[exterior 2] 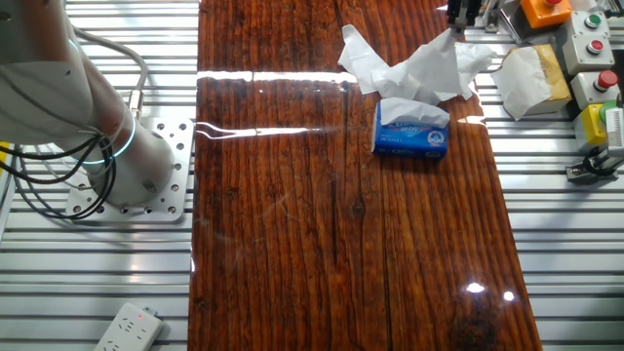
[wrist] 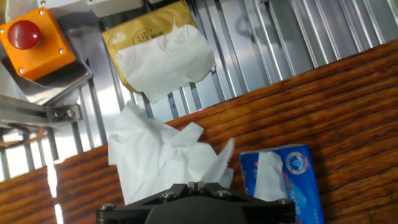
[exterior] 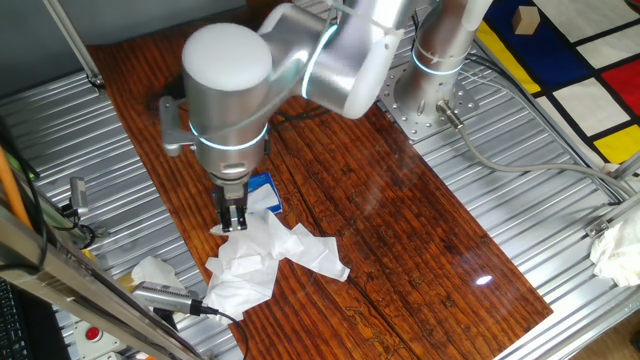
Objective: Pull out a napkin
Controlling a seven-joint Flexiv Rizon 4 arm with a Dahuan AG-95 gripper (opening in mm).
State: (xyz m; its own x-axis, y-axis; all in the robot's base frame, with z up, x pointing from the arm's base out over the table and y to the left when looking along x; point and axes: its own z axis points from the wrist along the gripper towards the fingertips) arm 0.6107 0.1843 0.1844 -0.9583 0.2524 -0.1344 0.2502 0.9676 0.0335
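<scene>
My gripper point(exterior: 234, 222) is shut, with its fingers pressed together in the hand view point(wrist: 196, 184). It hangs beside the blue pack point(exterior: 264, 189), over the white pile of tissue sheets point(exterior: 262, 262). A thin white napkin point(exterior 2: 449, 39) rises in a point from the pile up to my gripper point(exterior 2: 460, 16), pinched at its tip. The blue pack point(exterior 2: 410, 136) lies flat on the wood with a bit of white tissue point(exterior 2: 414, 112) showing in its slot. In the hand view the pack point(wrist: 292, 186) lies right of the fingers and the pile point(wrist: 155, 155) lies under them.
A yellow tissue pack point(wrist: 134, 34) with a white sheet point(wrist: 163, 61) on it lies on the metal slats beyond the board's edge. An orange box with a red button point(wrist: 28, 37) stands next to it. Button boxes point(exterior 2: 590, 58) and cables line that side. The arm's base point(exterior 2: 127, 166) is bolted opposite.
</scene>
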